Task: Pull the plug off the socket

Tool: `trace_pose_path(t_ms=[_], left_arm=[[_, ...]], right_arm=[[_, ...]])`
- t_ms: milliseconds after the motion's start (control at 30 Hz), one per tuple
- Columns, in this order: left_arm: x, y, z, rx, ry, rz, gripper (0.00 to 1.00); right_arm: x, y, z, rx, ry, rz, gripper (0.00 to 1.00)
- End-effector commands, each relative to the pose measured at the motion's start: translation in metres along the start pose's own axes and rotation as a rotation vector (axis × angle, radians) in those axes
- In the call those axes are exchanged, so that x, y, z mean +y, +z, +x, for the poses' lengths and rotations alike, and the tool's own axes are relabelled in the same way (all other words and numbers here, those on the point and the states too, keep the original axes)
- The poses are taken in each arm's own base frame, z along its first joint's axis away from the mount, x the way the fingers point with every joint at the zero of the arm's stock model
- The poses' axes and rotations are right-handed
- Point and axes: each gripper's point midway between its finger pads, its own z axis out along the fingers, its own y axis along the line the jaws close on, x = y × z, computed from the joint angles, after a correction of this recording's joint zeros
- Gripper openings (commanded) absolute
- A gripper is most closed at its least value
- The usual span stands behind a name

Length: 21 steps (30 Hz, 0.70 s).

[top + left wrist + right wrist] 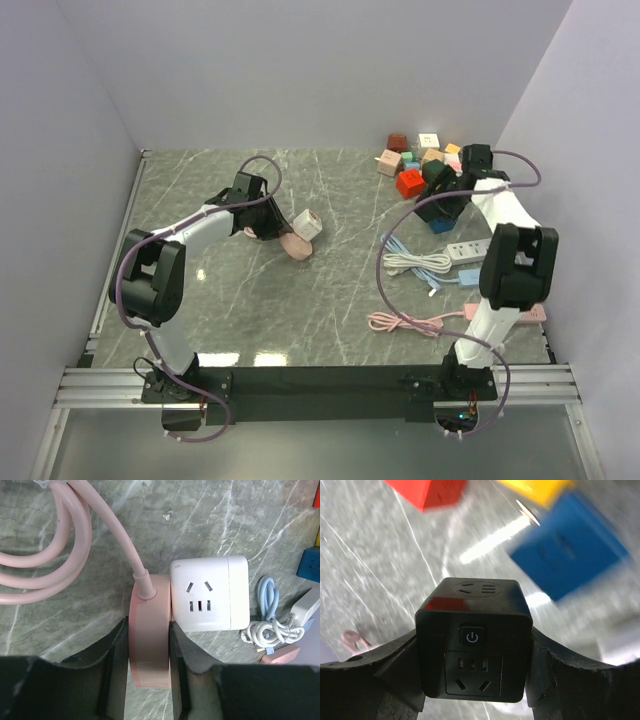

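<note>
Left hand (pixel 148 635): partly closed, one finger on each flat face of the pink plug (pixel 150 600), so the plug is clamped between them. The plug is a flat disc held tilted in the gripper. One face is touching the side of the white socket cube (pixel 210 592). The pull axis, plug to cube, runs left to right across the left wrist view, crosswise to the fingers. The disc's long edge is lined up with the fingers.

Pink cable (pixel 107 525): seen leaving the plug's rim on the side away from the hand, curving off and looping on the far side of the plug from the cube.

White socket cube: outlet face turned up toward the wrist camera.

Beyond the cube, opposite the plug, a white power strip (pixel 470 251) is noted, then coloured blocks (pixel 410 183).

Right hand (pixel 472 667): well apart from the white cube, by those blocks, fingers closed on both sides of a black socket cube (pixel 472 615).
</note>
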Motion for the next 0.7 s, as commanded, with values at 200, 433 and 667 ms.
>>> trace_pose_path(t_ms=[200, 433, 667], left_arm=[[-0.012, -0.011, -0.004, -0.01, 0.058, 0.056, 0.01], [-0.013, -0.01, -0.002, 0.007, 0.057, 0.06, 0.01], [-0.013, -0.013, -0.001, 0.007, 0.061, 0.065, 0.01]], right_arm=[[0.015, 0.06, -0.024, -0.002, 0.028, 0.0, 0.0], [0.031, 0.069, -0.044, -0.057, 0.062, -0.043, 0.78], [0.059, 0.014, -0.069, -0.181, 0.052, -0.112, 0.93]])
